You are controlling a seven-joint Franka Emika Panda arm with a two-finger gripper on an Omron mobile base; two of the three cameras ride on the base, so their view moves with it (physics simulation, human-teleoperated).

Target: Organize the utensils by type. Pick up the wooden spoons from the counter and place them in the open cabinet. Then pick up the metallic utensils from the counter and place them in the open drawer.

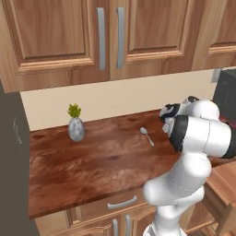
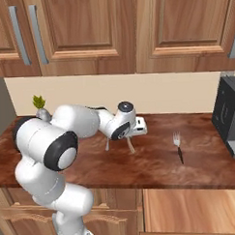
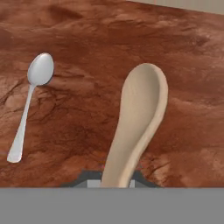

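Above the table (image 3: 192,109) a beige wooden spoon (image 3: 138,118) is gripped by the fingers (image 2: 131,146) — a metal spoon (image 3: 31,98) is seen lying beside it.

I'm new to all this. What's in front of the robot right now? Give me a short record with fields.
setting: kitchen counter under closed wall cabinets
gripper: shut on the handle of the beige wooden spoon, held above the counter
metal spoon: lying flat on the counter, apart from the held spoon
fork: lying on the counter, to the right of the gripper
vase: small grey one with a green plant, at the counter's back left
dark appliance: at the counter's right end
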